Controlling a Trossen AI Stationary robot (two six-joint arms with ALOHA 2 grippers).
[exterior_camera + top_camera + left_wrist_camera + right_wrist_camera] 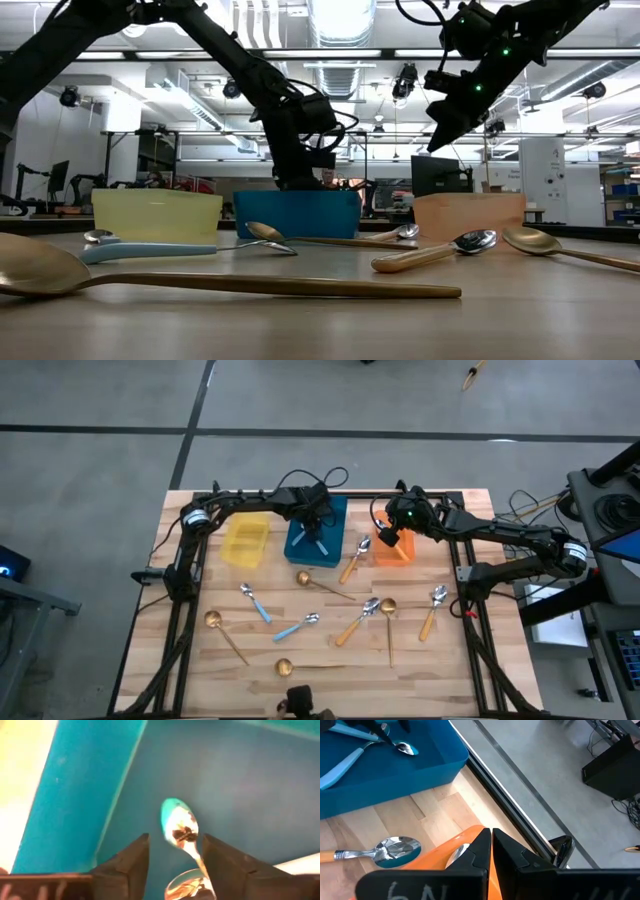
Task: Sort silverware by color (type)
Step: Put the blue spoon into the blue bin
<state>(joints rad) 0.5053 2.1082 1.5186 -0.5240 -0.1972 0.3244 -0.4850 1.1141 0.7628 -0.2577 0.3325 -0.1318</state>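
Sorted so far: two light-blue-handled spoons [318, 542] lay crossed inside the blue bin [316, 538]; the yellow bin [245, 541] looked empty from above. The orange bin [394, 548] held an orange-handled spoon; the right wrist view showed a silver bowl at its rim.

Left on the surface [330, 660]: two blue-handled spoons [254, 603] near the left centre; three orange-handled spoons, one [353, 558] between the blue and orange bins, one [358, 621] at centre, one [432, 612] to the right; four gold spoons, among them one [323, 586] just near of the blue bin and one [224, 634] at the near left.

Progress: early, in my judgement; most of the silverware was unsorted.

Left gripper [316, 520]: reached out over the blue bin and pointed down into it; jaws apart, holding nothing, with a spoon bowl [179, 823] lying on the bin floor between the fingers [131, 862].

Right gripper [388, 538]: held above the far edge of the orange bin, tilted downward; jaws together, nothing seen gripped.
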